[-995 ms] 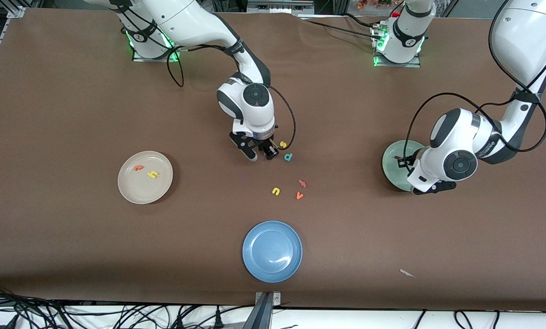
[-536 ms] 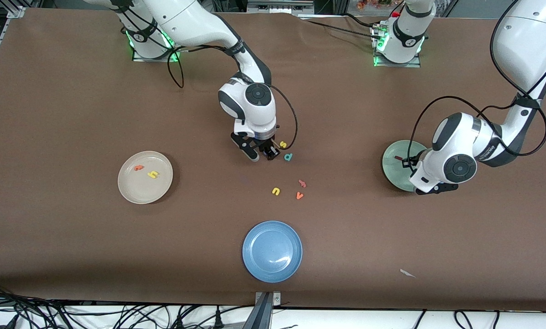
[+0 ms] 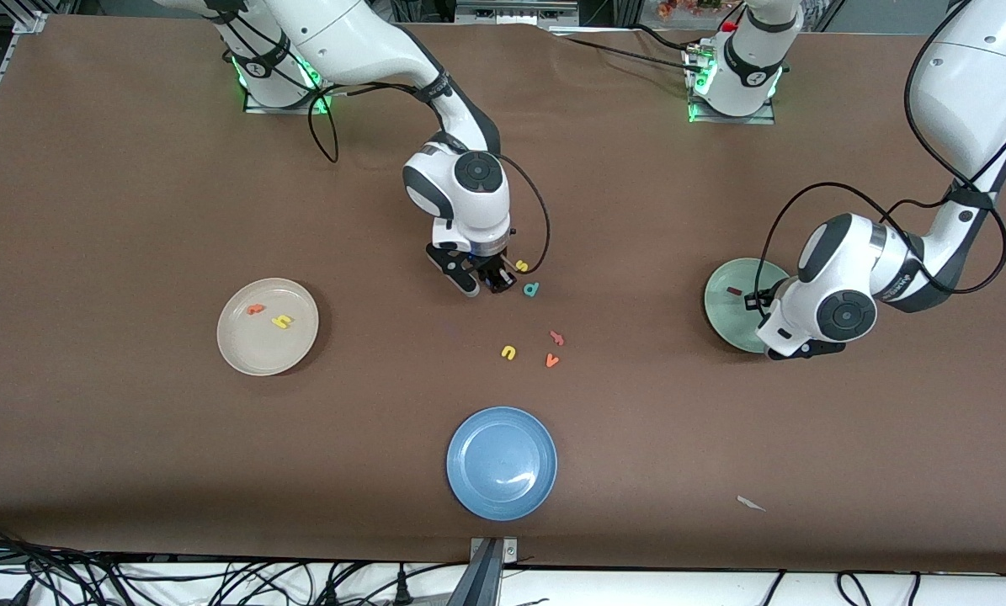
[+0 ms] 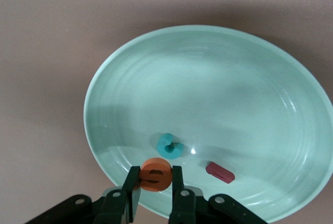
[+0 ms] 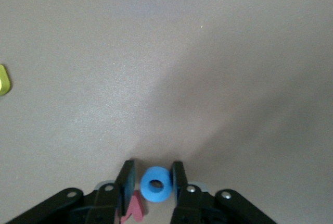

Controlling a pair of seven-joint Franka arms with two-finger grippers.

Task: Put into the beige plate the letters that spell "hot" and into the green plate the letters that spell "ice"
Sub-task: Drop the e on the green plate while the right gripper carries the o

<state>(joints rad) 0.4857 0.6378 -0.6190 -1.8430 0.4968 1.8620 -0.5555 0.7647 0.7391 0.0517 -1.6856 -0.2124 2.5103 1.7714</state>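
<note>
Blue "o" [image 5: 155, 184] sits between the closing right gripper [image 5: 151, 181] fingers, low on the worktop, ready for the beige plate [image 3: 231, 352]. Over the green plate [image 4: 104, 94], the left gripper [image 4: 154, 182] clasps the orange "e" [image 4: 154, 175] (half hidden), for dropping beside "c" [image 4: 169, 146].

This is a robotics lab test station. Two white robot arms [image 3: 460, 181] are bolted by metal base plates [image 3: 284, 103] to the far edge of a wide brown counter [image 3: 132, 210], with green status lights lit at both bases. Loose black cables [image 3: 132, 581] run along the near edge, beside a metal camera mount [image 3: 492, 564].
</note>
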